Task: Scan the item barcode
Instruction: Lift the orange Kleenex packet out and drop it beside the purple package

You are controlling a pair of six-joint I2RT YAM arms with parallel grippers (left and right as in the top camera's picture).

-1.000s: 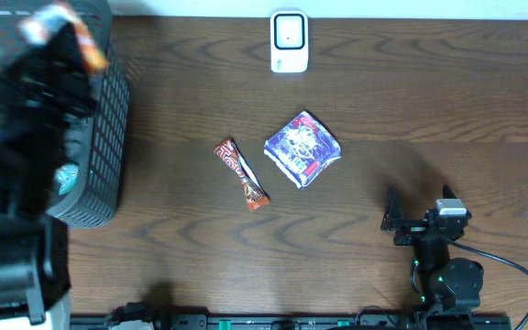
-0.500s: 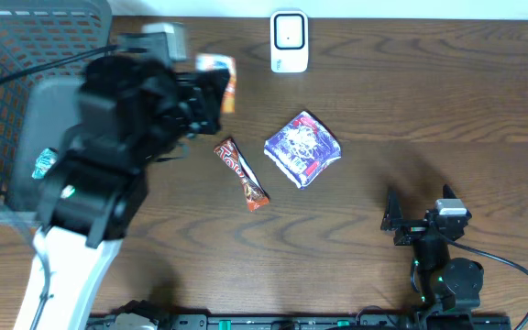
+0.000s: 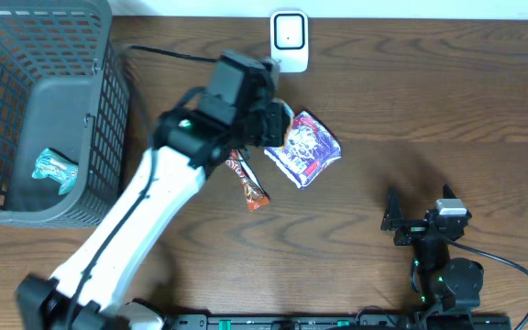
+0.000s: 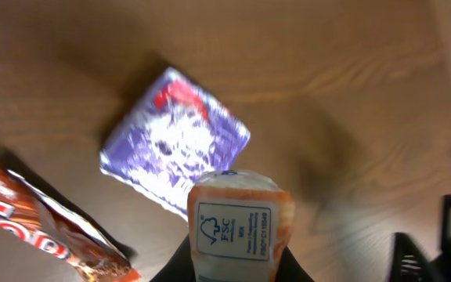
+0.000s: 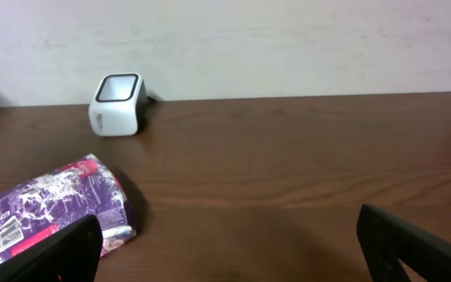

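Observe the left pincer (image 3: 269,119) in the upper centre of the overhead frame. It is closed almost fully on an orange-and-white packet (image 4: 237,227). In the left wrist view this packet fills the lower centre of the frame, and its end panel carries a small printed label that faces the camera.

Locate the scanner (image 3: 289,41) at the top centre of the overhead frame, standing on the table (image 3: 447,101). The held packet is near the scanner, just below it and to its left in the frame, and does not touch it.

Note the purple packet (image 3: 302,148) lying flat just to the right of the left pincer and slightly lower in the frame. A red-orange bar (image 3: 247,181) lies below the pincer, partly covered by the arm.

The basket (image 3: 99,110) occupies the upper left and contains a teal wrapper (image 3: 53,170).

The right pincer (image 3: 420,218) sits at the lower right with its jaws spread wide and nothing between them.
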